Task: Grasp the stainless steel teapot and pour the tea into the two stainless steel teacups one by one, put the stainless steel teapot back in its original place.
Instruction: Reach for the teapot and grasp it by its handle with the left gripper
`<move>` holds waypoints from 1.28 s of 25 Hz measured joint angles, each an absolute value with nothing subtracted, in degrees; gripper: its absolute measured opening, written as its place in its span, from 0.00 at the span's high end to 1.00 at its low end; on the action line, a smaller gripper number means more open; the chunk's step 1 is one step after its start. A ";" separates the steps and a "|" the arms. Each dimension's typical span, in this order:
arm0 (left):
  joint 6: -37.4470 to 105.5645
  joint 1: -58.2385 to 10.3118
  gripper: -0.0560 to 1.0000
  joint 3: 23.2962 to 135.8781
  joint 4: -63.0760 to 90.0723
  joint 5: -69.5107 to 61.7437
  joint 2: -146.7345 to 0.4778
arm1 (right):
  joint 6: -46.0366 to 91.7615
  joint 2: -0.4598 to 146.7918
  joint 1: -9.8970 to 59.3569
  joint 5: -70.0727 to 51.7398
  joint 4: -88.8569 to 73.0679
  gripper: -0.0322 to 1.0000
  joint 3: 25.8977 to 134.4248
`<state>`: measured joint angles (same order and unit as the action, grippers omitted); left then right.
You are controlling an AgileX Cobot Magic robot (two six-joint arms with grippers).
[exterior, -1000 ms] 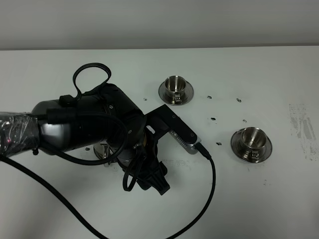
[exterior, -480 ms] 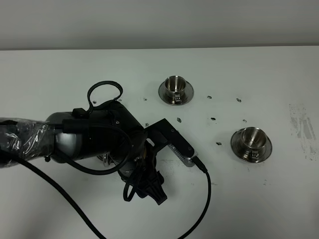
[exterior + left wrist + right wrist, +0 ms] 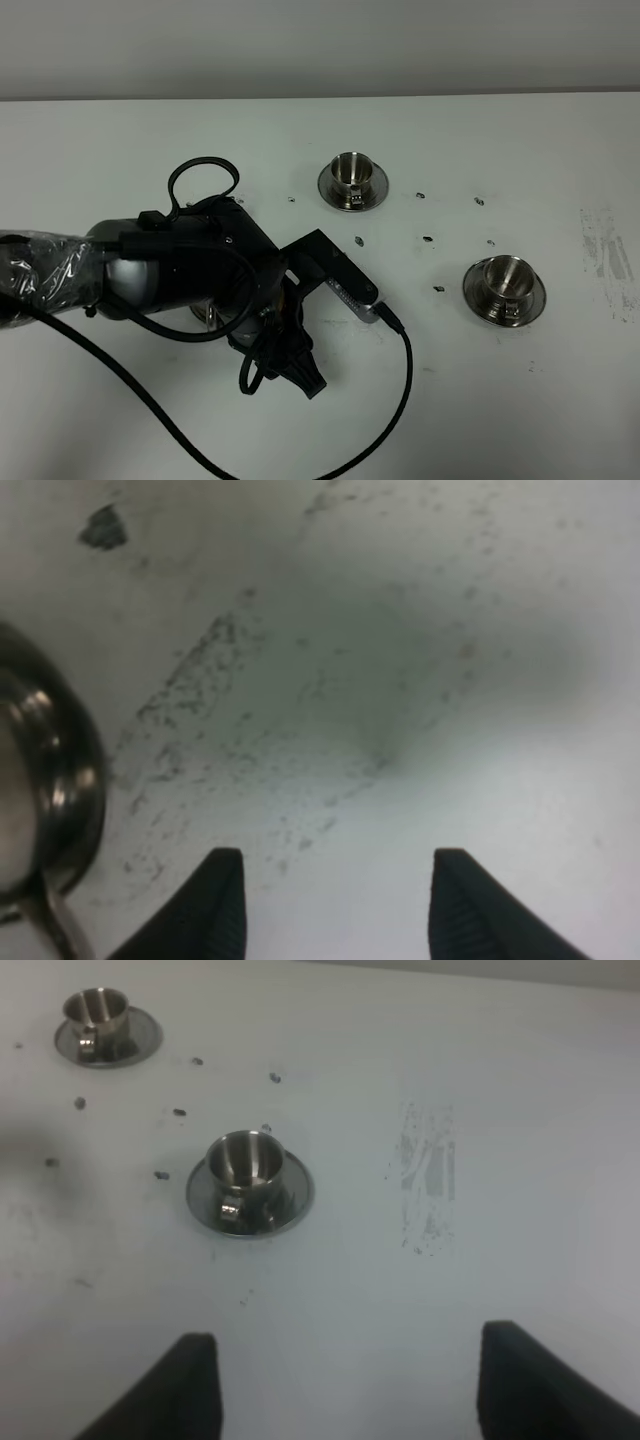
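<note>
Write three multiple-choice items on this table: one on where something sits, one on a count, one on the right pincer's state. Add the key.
1. Each teacup stands:
A. on its own saucer
B. upside down on the bare table
C. inside the other cup

2. Teacups in view:
A. one
B. two
C. four

3. The right pincer is:
A. shut on a cup
B. shut on a spoon
C. open over the table

Key: 1 A, a round steel rim shows under each cup. 2 B, the high view shows two. 3 C, its fingers stand apart with only table between them.
</note>
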<state>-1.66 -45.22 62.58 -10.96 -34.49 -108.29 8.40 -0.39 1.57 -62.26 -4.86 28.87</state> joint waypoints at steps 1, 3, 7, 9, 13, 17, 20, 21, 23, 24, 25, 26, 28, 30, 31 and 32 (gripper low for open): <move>-2.41 -45.04 0.56 62.58 -11.73 -34.55 -108.29 | 8.40 -0.39 1.57 -62.26 -4.86 0.43 28.87; -3.63 -44.61 0.56 62.58 -13.24 -34.95 -108.29 | 8.40 -0.39 1.57 -62.26 -4.86 0.43 28.87; -5.41 -43.89 0.56 62.58 -14.98 -36.72 -108.29 | 8.40 -0.39 1.57 -62.26 -4.86 0.43 28.87; -5.64 -43.64 0.56 62.58 -15.15 -37.38 -108.29 | 8.40 -0.39 1.57 -62.26 -4.86 0.43 28.87; -5.93 -43.59 0.56 62.58 -15.40 -38.51 -108.29 | 8.40 -0.39 1.57 -62.26 -4.86 0.43 28.87; -8.49 -43.59 0.56 62.58 -17.15 -39.45 -108.29 | 8.40 -0.39 1.57 -62.26 -4.86 0.43 28.87; -11.75 -43.59 0.56 62.58 -19.80 -41.03 -108.29 | 8.40 -0.39 1.57 -62.26 -4.86 0.43 28.87; -12.52 -43.59 0.56 62.58 -20.54 -41.50 -108.29 | 8.40 -0.39 1.57 -62.26 -4.86 0.43 28.87; -13.52 -43.58 0.56 62.58 -21.54 -42.33 -108.29 | 8.40 -0.39 1.57 -62.26 -4.86 0.43 28.87; -13.67 -43.58 0.56 62.58 -21.68 -42.52 -108.29 | 8.40 -0.39 1.57 -62.26 -4.86 0.43 28.87; -13.76 -43.58 0.56 62.58 -21.76 -42.91 -108.29 | 8.40 -0.39 1.57 -62.26 -4.86 0.43 28.87; -13.81 -43.58 0.56 62.58 -21.83 -43.43 -108.29 | 8.40 -0.39 1.57 -62.26 -4.86 0.43 28.87; -13.87 -43.58 0.56 62.58 -21.89 -44.51 -108.29 | 8.40 -0.39 1.57 -62.26 -4.86 0.43 28.87; -14.33 -43.58 0.56 62.58 -21.94 -45.68 -108.29 | 8.40 -0.39 1.57 -62.26 -4.86 0.43 28.87; -14.83 -43.58 0.56 62.58 -22.01 -46.10 -108.29 | 8.40 -0.39 1.57 -62.26 -4.86 0.43 28.87; -15.20 -43.58 0.56 62.58 -22.15 -46.59 -108.29 | 8.40 -0.39 1.57 -62.26 -4.86 0.43 28.87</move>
<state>-15.20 -43.58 62.58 -22.15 -46.59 -108.29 8.40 -0.39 1.57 -62.26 -4.86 28.87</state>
